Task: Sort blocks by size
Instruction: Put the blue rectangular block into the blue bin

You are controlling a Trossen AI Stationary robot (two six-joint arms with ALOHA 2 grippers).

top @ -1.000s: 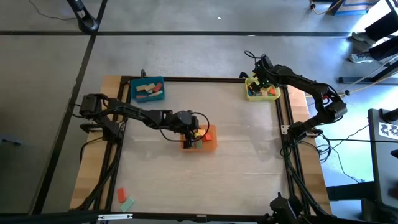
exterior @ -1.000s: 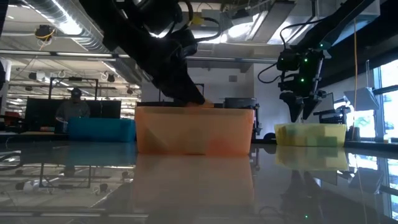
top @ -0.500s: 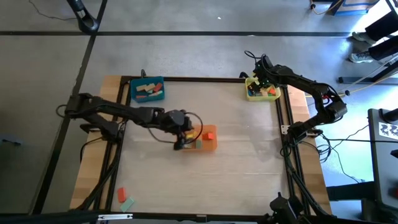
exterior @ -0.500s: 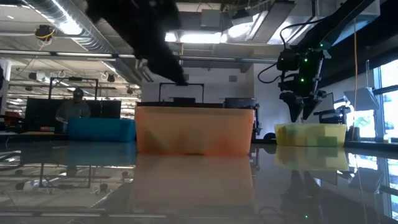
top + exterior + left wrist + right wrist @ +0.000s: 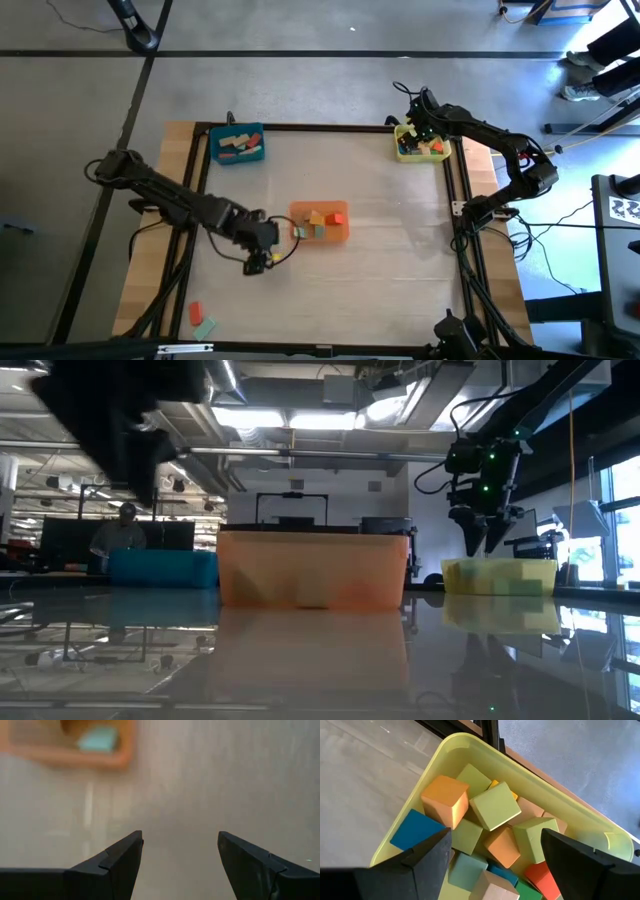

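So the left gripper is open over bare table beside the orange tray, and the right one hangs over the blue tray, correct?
Not quite: in the high view the right gripper hangs over the yellow tray, not the blue tray. The left gripper is indeed open beside the orange tray.

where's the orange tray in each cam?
High view: orange tray mid-table, just right of the left gripper.
Low view: centre, between the blue tray and the yellow tray.
Left wrist view: at a picture corner.
Right wrist view: not in it.
Shared landmark: yellow tray.
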